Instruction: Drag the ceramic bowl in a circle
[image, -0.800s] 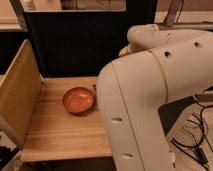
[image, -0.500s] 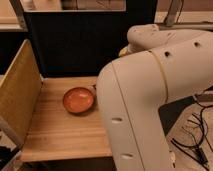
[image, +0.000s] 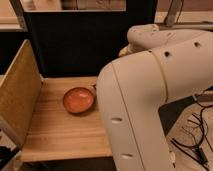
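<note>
Pale wooden worktop (image: 60, 135) filled the lower left of the camera view, its front edge nearest and bare planks running back from it. Closest of all on the right, the bulky white plastic robot arm (image: 145, 100) loomed over the worktop's right edge and front right corner, hiding that side. Thin black cables (image: 192, 140) lay on the light floor beyond the arm, off the worktop to the right. Farther in, the shallow round glossy orange ceramic bowl (image: 78, 100) with a darker rim sat flat on the wood, about midway between the front and back edges and just beside the arm. The gripper (image: 94, 90) showed only as a small pale tip at the arm's upper bend, high above the worktop, the rest hidden behind the arm; whether it was spread or closed could not be told. A tall tan perforated board (image: 17, 95) stood along the left edge. Behind the back edge rose a flat dark panel (image: 75, 45).
</note>
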